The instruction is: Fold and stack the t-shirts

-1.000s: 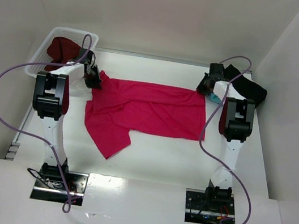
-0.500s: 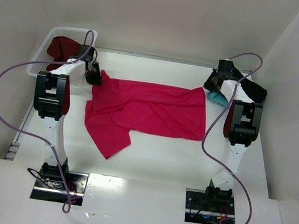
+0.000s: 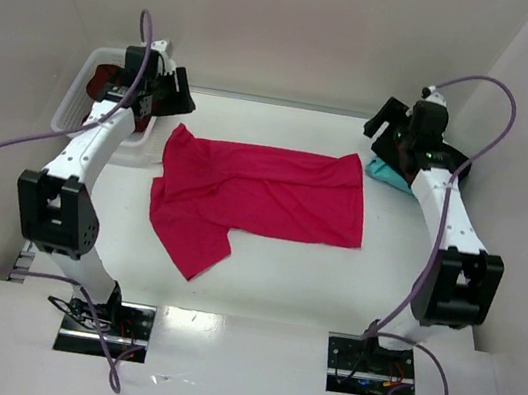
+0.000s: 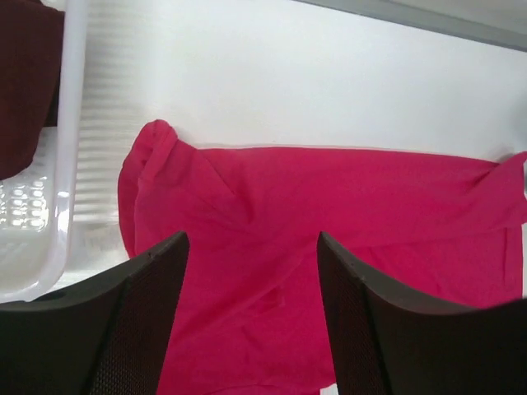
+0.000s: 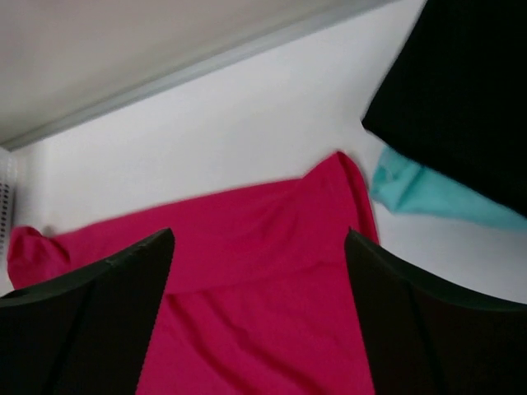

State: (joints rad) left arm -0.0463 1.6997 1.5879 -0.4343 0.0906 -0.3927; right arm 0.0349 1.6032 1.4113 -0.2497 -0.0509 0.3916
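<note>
A crimson-pink t-shirt (image 3: 259, 197) lies spread across the middle of the table, one sleeve flap hanging toward the near left. My left gripper (image 3: 172, 101) hovers open above the shirt's far left corner; in the left wrist view the cloth (image 4: 329, 214) lies below the gripper (image 4: 252, 239), untouched. My right gripper (image 3: 383, 126) is open above the far right corner, with the pink cloth (image 5: 263, 280) beneath the gripper (image 5: 258, 234). A teal t-shirt (image 5: 428, 193) and a black one (image 5: 461, 90) lie at the far right. A dark maroon t-shirt (image 4: 25, 82) sits in the basket.
The white lattice basket (image 3: 70, 114) stands at the far left by the side wall, its rim (image 4: 70, 123) close to the pink shirt's corner. White walls close in the table on three sides. The teal shirt (image 3: 388, 173) sits under my right arm.
Both grippers have opened and let go of the pink shirt's far corners, then lifted up and back. The shirt now lies flat on the table.
</note>
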